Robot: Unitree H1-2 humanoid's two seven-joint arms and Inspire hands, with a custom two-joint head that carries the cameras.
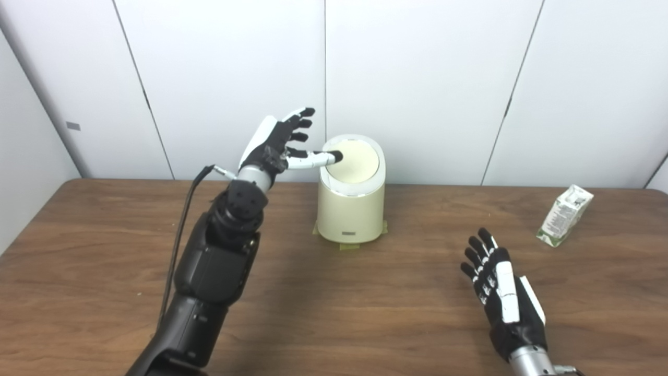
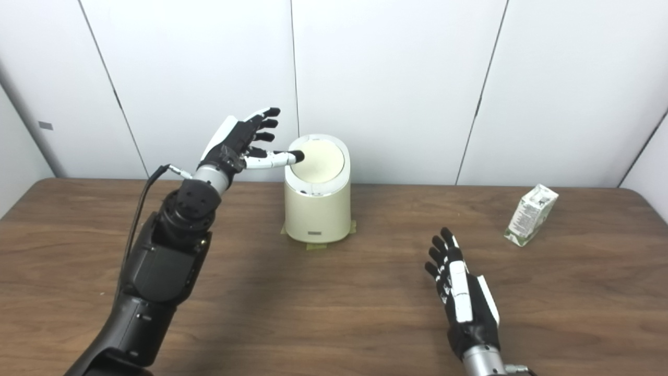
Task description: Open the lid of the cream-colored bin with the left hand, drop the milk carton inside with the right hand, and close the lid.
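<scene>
The task is barely begun: the left hand [image 1: 279, 143], fingers spread and holding nothing, has its thumb tip at the left edge of the lid [image 1: 355, 161] of the cream-colored bin [image 1: 353, 209] at frame centre, lid apparently not yet open. The milk carton [image 1: 565, 214] leans untouched at the right of the table [image 1: 104, 271], well apart from the empty, open right hand [image 1: 501, 292] at lower right.

Nothing legible. Small green-and-white milk carton [image 1: 565, 214]: print too blurred to read. Cream-coloured cylindrical plastic bin [image 1: 353, 209]: small front badge, unreadable.
</scene>
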